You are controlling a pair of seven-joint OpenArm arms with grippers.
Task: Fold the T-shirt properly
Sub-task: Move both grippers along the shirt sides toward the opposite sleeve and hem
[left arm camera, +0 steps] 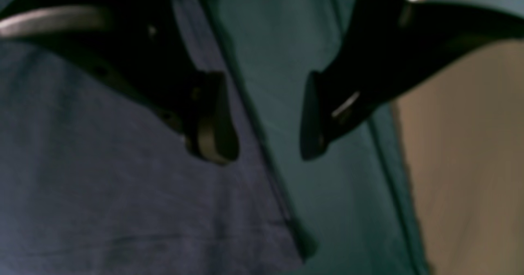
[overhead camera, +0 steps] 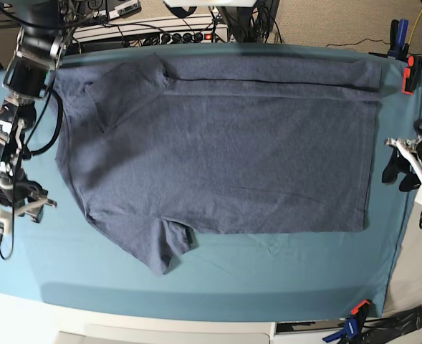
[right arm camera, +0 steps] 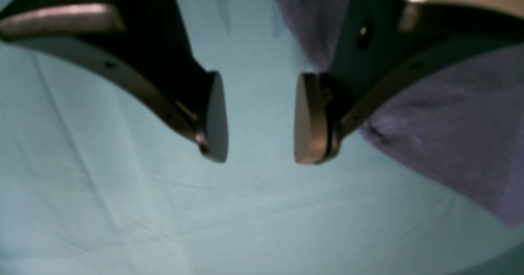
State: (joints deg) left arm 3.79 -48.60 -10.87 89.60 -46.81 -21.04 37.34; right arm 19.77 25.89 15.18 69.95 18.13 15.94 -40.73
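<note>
While both my left claw and right claw hung spread and empty, a careless pinch risked gathering the teal table cloth with the T-shirt.

Teal table cloth was clamped at the edges over the table, with a power strip and cables behind, beige carpet beyond.

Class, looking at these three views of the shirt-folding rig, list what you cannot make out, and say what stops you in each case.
- T-shirt lettering: none visible in the base view; that side may face down.
- Far long edge: folded over, hiding the cloth beneath.
- Left claw: left wrist view is dark and blurred; its height above the shirt is unclear.
- Right claw: right wrist view cuts off most of the shirt.
</note>
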